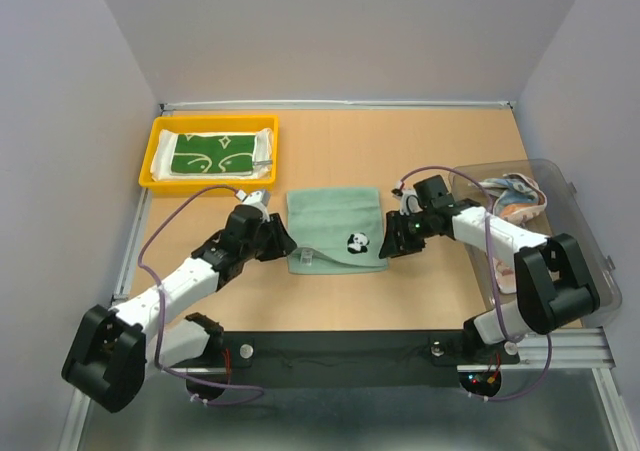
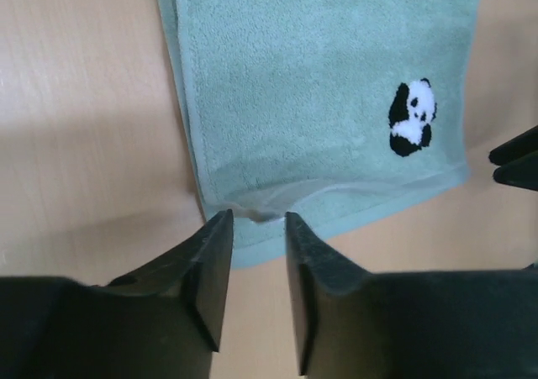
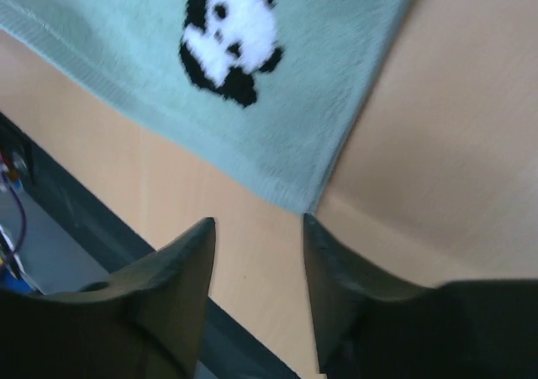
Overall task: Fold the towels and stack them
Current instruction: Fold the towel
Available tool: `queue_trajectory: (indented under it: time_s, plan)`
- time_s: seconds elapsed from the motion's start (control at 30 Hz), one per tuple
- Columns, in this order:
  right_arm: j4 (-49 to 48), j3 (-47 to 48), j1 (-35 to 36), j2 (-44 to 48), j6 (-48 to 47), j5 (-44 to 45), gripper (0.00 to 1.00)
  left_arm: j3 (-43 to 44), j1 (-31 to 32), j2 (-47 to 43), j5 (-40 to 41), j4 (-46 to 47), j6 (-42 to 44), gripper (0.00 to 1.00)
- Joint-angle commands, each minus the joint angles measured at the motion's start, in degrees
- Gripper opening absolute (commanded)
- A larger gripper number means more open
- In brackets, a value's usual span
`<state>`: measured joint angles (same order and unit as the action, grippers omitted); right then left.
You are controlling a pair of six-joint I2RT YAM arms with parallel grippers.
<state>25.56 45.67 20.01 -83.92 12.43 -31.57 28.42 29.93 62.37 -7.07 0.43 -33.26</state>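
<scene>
A pale teal-green towel [image 1: 330, 223] with a small panda mark [image 1: 357, 243] lies folded flat in the middle of the table. My left gripper [image 1: 284, 242] is at its near-left corner. In the left wrist view that gripper [image 2: 252, 219] is open, its tips just short of the towel [image 2: 319, 102] hem. My right gripper [image 1: 389, 244] is at the near-right corner. In the right wrist view it [image 3: 259, 221] is open too, and the towel [image 3: 328, 102] corner lies just beyond its right fingertip. A dark green towel [image 1: 215, 154] lies on a white towel [image 1: 225, 128] in the tray.
The yellow tray [image 1: 155, 156] sits at the back left. A clear plastic bin [image 1: 580, 211] at the right holds a crumpled printed towel [image 1: 515, 193]. A black rail [image 1: 340, 351] runs along the near edge between the arm bases.
</scene>
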Motion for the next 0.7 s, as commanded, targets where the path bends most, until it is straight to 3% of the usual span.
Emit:
queue_trajectory:
  time_s: [0.0, 0.1, 0.17, 0.37, 0.47, 0.67]
  plan:
    - [3.3, -0.8, 3.7, 5.1, 1.2, -3.6, 0.55, -3.2, 1.4, -8.6, -2.9, -2.2, -4.1, 0.56]
    - [4.0, 0.2, 6.5, 8.3, 1.7, -1.2, 0.58, -5.2, 2.1, -15.1, -3.6, -2.8, -7.2, 0.76]
    - [4.1, 1.5, 8.2, 9.0, 1.2, 0.6, 0.58, -5.4, 2.1, -18.4, -1.8, -4.1, -8.1, 0.83]
    - [3.1, 7.1, 12.5, 6.1, 1.1, 13.8, 0.58, -1.4, 2.1, -14.6, 6.2, -6.0, -8.3, 0.75]
    - [0.7, 7.5, 13.4, 5.0, 2.4, 15.4, 0.57, 0.7, 2.1, -10.6, 8.5, -4.0, -8.2, 0.66]
    - [-5.9, 5.9, 15.0, 1.9, 5.8, 20.1, 0.52, 8.9, 3.3, -0.3, 8.7, -2.0, -4.7, 0.60]
